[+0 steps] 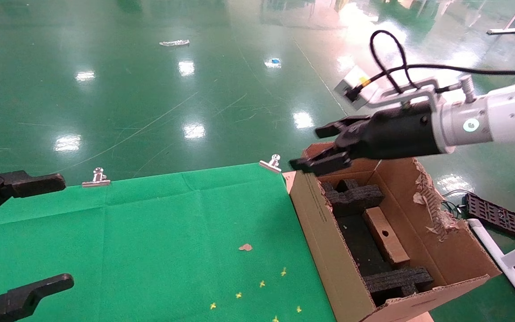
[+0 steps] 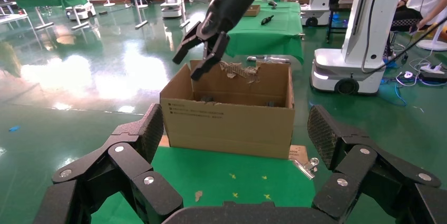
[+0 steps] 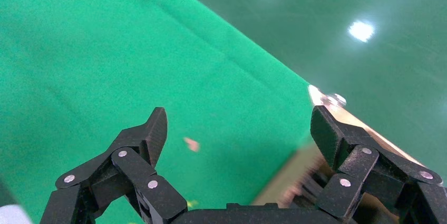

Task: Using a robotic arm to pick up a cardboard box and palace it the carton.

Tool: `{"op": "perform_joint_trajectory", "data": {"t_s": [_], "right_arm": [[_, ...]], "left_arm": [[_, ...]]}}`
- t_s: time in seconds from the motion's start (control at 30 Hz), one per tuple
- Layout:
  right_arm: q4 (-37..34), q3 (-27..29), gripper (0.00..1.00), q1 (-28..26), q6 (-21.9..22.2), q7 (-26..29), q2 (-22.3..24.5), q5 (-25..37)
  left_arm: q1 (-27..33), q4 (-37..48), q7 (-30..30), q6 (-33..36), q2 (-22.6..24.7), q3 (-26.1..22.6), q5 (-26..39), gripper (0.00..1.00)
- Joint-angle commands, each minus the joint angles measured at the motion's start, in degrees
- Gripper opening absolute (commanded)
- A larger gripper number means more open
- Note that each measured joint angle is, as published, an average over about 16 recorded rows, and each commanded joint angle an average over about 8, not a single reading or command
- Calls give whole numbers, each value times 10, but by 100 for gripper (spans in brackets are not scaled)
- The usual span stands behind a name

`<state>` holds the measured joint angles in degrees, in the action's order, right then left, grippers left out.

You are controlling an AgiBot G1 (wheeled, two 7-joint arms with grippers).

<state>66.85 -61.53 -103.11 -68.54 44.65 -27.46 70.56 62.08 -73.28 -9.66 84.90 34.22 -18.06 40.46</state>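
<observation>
Right robotic arm (image 1: pixel 499 118) reaching in from right side, white forearm lying near level, black wrist leading, grey camera block (image 1: pixel 359 91) and looped black cable (image 1: pixel 389 53) riding on top. Right hand (image 1: pixel 316 150) hanging in air, fingers spreading apart, gripping nothing. Left hand (image 1: pixel 38 232) held up at left edge, fingers gaping wide, also gripping nothing.

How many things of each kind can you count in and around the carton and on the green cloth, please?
Carton: 1
Cardboard box: 1
Black foam inserts: 2
Metal clips: 3
Grippers, right gripper and left gripper: 2
Total: 9
</observation>
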Motion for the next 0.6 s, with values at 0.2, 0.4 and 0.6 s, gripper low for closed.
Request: {"op": "perform_joint_trajectory", "data": {"t_s": [0.2,0.4,0.6], "right_arm": [[12,83,100,76,-31,-62,-14,-52],[23,155,100,141,-58,-115,-26,-97],[33,226,100,206,-85,-168,-37,-142]], "left_arm": [[0,0,0,0,0,0,0,100],[0,0,0,0,0,0,0,100],[0,0,0,0,0,0,0,100]]}}
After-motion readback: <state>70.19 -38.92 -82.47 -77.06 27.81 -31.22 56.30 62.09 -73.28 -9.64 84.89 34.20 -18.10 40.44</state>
